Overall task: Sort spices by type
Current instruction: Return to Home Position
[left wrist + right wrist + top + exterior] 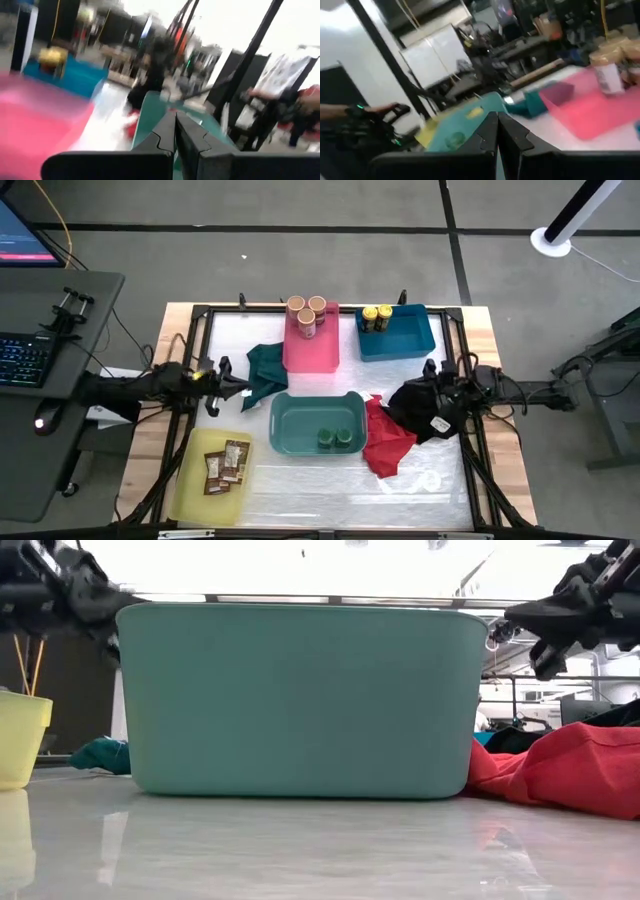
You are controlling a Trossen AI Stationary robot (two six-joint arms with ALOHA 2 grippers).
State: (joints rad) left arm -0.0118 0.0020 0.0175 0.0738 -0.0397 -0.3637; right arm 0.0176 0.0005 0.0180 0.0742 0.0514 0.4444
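Left gripper [175,120] and right gripper [497,119], my jaws pressed together and holding nothing, hang either side of the teal plastic bin [300,700]. Its green-lidded round spice jars [335,438] sit below, between them. Heading home, I am already clear of the rim.

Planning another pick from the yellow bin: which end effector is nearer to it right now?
Left. The left end effector hovers near a corner of the yellow bin, while the right end effector sits on the far side of the teal bin from it.
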